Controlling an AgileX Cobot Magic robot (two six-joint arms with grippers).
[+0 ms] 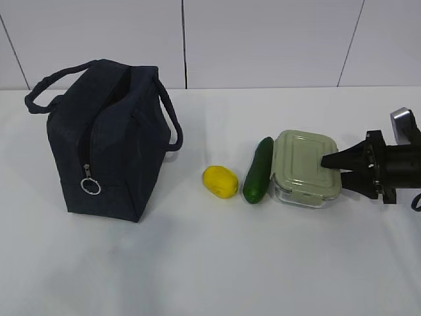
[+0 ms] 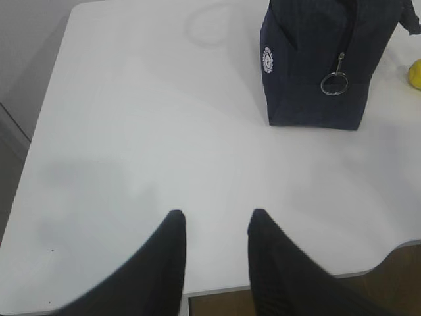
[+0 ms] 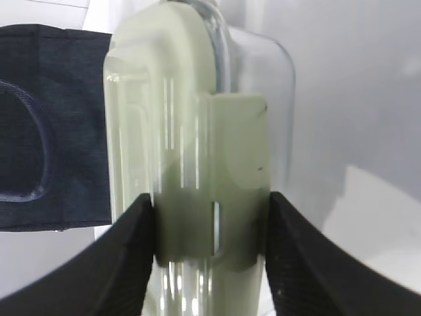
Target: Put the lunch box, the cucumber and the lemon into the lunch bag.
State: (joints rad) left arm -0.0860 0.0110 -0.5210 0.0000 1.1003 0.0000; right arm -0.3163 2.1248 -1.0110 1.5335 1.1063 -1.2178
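The right gripper pinches the lunch box at its side clip, one finger on each face, its arm reaching in level from the right. Cucumber and lemon lie just left of the box. The left gripper hovers spread and empty before the lunch bag.

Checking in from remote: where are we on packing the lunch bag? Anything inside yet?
Nothing looks packed yet. The lunch bag stands with its top open. The right gripper is closed on the lunch box at its side clip, the box on or barely off the table. The cucumber and lemon lie beside it, untouched. The left gripper hovers open, away from the bag. All three items remain.
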